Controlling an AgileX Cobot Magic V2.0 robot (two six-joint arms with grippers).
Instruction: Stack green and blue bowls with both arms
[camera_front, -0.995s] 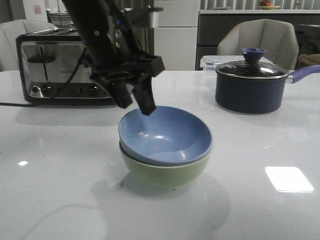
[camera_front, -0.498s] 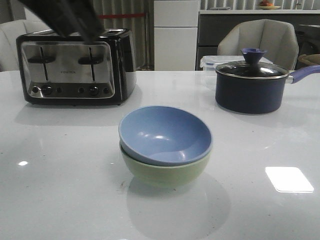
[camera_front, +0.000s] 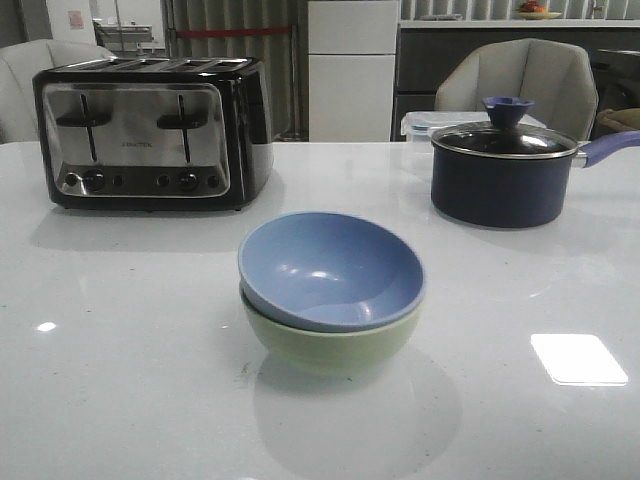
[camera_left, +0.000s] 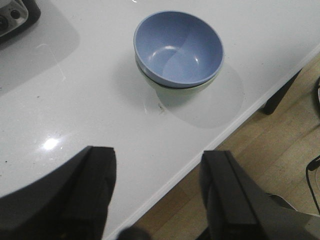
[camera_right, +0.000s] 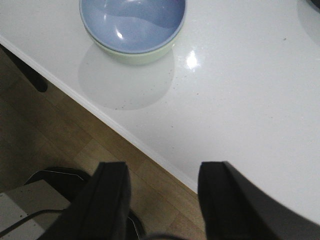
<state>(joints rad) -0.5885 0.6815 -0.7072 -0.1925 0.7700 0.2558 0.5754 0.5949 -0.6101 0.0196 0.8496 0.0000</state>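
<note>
Arms are no longer showing in the front view: a second ago the left arm was hanging over the bowls with its fingers at the blue rim, half a second ago only a dark blur was passing in front of the toaster, and now that space is showing nothing but the table and what stands on it. Judging from this, the placing step is finished and both arms are pulling clear.

Left gripper is sitting well apart from the stack, over the table edge, its two dark fingers standing wide with nothing between them. Right gripper is likewise hanging back over the floor beside the table edge, fingers spread wide and holding nothing.

Blue bowl is resting inside the green bowl, near the table's middle in the front view, with the toaster at about ten o'clock from it and the dark lidded saucepan at about two o'clock. The blue bowl is sitting slightly tilted, its rim riding higher toward the far side and dipping at the near right, so the nesting is looking seated but not perfectly level. Both bowls are showing a plain glossy finish, round, of matching size, with no chips visible. Stack is appearing stable; task is appearing complete.
</note>
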